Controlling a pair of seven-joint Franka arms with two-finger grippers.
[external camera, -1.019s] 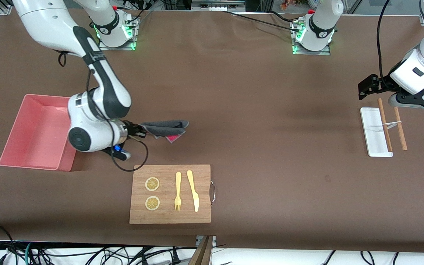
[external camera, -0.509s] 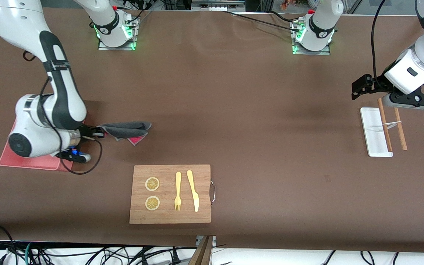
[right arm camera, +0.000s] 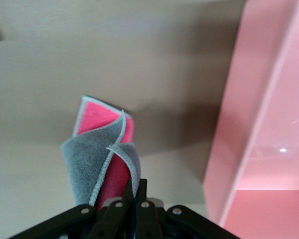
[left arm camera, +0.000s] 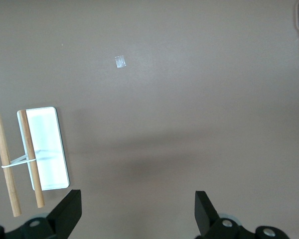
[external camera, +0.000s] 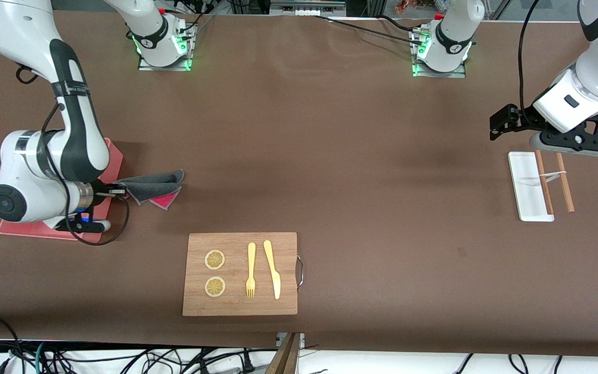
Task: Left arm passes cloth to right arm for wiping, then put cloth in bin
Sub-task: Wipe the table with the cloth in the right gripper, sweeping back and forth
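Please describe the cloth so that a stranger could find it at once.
Look toward the right arm's end of the table, at the salmon-pink bin. Beside it, the right gripper holds the cloth: the only soft thing here, grey outside, crimson-pink inside.

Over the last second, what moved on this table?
The right tool, shut on the cloth, carried it toward the bin at the right arm's end. The open left tool drifted slightly sideways over the white tray. The cutting board stayed put.

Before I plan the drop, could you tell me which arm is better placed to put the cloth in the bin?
Right. Its fingers already pinch the cloth beside the bin; the open left gripper hangs over the table's other end.
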